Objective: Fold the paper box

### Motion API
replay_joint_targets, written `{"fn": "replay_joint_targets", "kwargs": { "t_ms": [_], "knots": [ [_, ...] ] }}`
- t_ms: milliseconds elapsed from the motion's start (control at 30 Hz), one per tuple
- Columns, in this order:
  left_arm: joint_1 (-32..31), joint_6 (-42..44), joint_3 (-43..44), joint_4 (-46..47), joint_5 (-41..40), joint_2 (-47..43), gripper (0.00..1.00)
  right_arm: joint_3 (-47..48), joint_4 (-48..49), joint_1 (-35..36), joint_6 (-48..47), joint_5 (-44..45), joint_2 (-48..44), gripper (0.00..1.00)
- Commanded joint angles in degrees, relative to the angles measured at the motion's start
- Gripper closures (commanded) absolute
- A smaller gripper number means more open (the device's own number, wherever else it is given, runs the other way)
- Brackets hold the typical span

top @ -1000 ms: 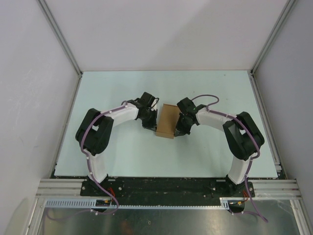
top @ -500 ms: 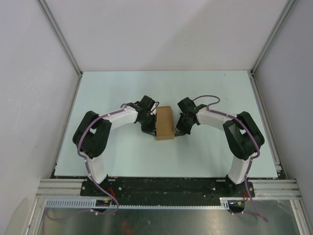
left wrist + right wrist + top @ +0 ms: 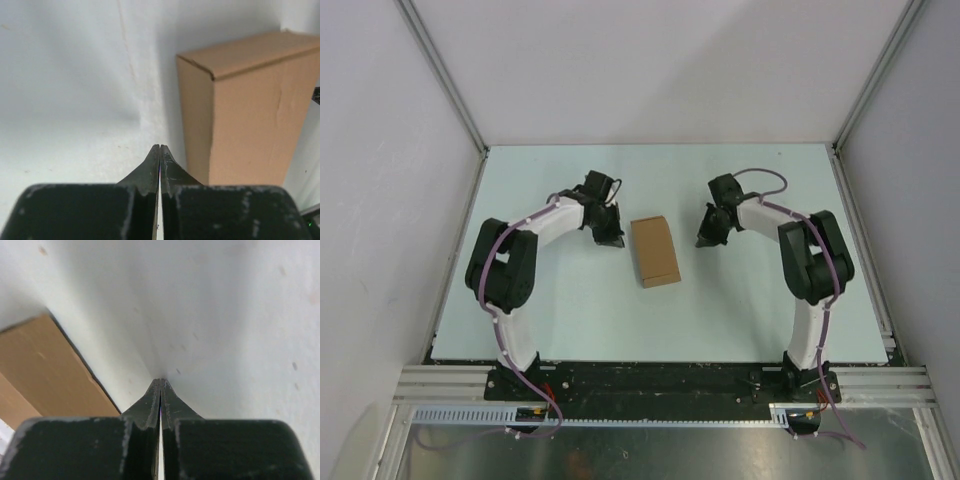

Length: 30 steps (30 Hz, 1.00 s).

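The paper box (image 3: 655, 251) is plain brown cardboard, folded into a closed rectangular block lying on the table between the arms. It shows at the right of the left wrist view (image 3: 245, 110) and at the lower left of the right wrist view (image 3: 45, 375). My left gripper (image 3: 613, 240) is shut and empty, a short way left of the box, not touching it; its tips (image 3: 159, 148) are pressed together. My right gripper (image 3: 701, 242) is shut and empty, a short way right of the box; its tips (image 3: 160, 382) meet just above the table.
The pale table (image 3: 570, 300) is bounded by metal frame rails and white walls at the left (image 3: 440, 70), back and right (image 3: 880, 70). Both arm bases stand on the black bar at the near edge (image 3: 650, 382).
Both grippers have drawn back from the box, left one to the left and back, right one to the right and back. The box now lies alone, slightly turned.
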Motion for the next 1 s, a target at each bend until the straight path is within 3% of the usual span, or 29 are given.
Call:
{"fn": "replay_joint_targets", "kwargs": {
  "t_ms": [0,333,967],
  "knots": [
    [2.1,-1.33,4.26,-0.04,-2.72,3.56,0.98,8.23,4.7,-0.09,-9.68,1.27,5.76,1.0],
    [1.75,-1.15,11.65,0.13,-1.93,9.63,0.99,18.52,6.64,-0.28,-14.87,-2.25,15.01,1.0],
    [-0.88,-0.62,16.22,0.22,-0.87,13.68,1.0,23.88,2.51,6.84,-16.11,-5.68,17.82,1.0]
  ]
}}
